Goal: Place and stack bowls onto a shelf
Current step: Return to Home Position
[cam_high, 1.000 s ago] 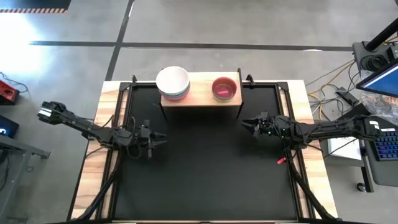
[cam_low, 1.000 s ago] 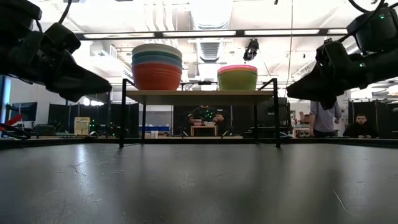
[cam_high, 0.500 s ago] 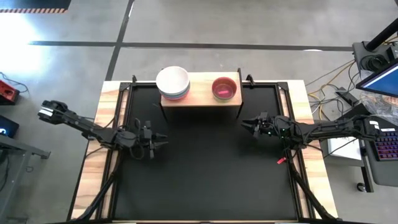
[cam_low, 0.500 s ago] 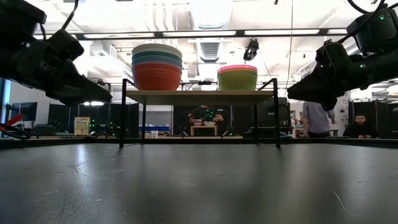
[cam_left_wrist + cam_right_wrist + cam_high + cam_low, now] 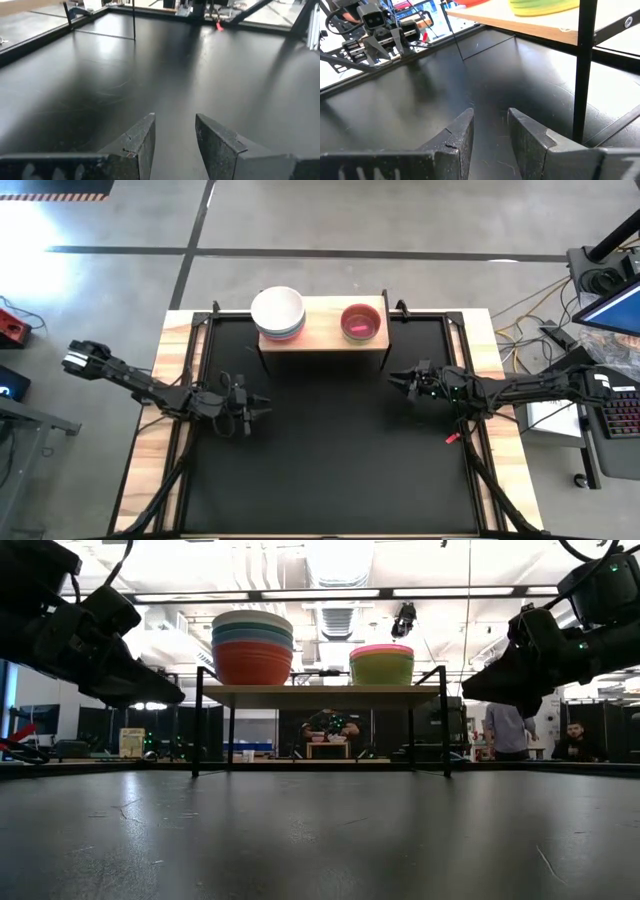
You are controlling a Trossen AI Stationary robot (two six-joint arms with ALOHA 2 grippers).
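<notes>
The light-wood shelf (image 5: 322, 336) stands on thin black legs at the table's far edge. On its left part sits a nested stack of the larger bowls (image 5: 252, 648), red at the bottom, cream white on top (image 5: 277, 310). On its right part sits a stack of the smaller bowls (image 5: 381, 665), pink on top (image 5: 360, 322). My left gripper (image 5: 264, 402) hovers open over the table's left half, empty, as the left wrist view (image 5: 175, 131) shows. My right gripper (image 5: 393, 378) hovers open right of the shelf's near right leg, empty (image 5: 490, 125).
The black tabletop (image 5: 330, 460) lies bare between and in front of the grippers. The shelf's black leg (image 5: 581, 70) stands close to my right gripper. A red tag (image 5: 452, 439) hangs at the right arm. People are in the room behind the table (image 5: 510, 730).
My left gripper has drifted a little toward the table's near edge, still open and empty. The bowls and the shelf stay where they were.
</notes>
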